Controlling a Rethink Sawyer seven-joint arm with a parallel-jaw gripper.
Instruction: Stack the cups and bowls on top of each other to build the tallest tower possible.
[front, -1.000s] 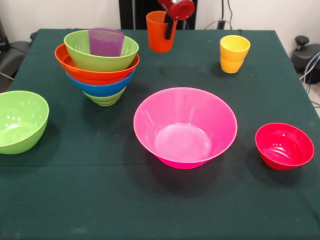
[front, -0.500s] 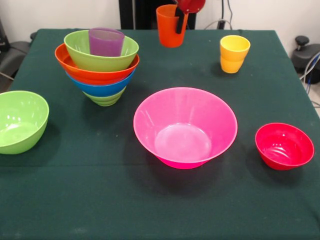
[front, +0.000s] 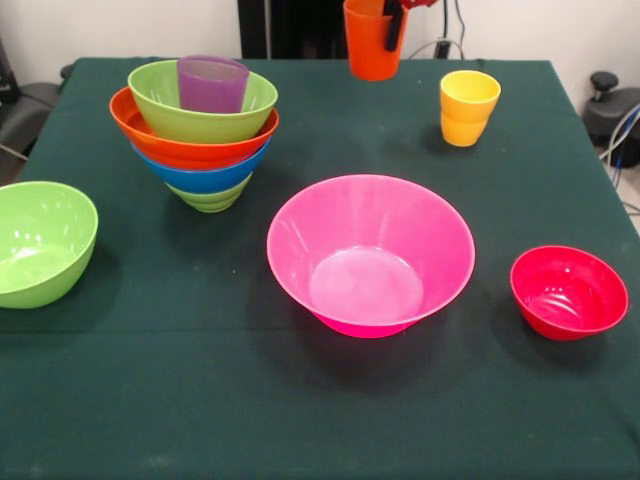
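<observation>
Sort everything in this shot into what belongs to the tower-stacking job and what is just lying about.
Part of the job: tower with purple cup on top; orange cup lifted in the gripper; yellow cup; pink bowl; red bowl; loose green bowl.

Lying about: cables beside the table's edge; green tablecloth.

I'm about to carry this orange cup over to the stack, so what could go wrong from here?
1. The gripper pinches only the rim of the orange cup, which hangs in the air; it might slip or swing.
2. The purple cup sits off-centre in the tower, so a landing could tilt.
3. A low pass might clip the rim of the tower's top green bowl.
</observation>
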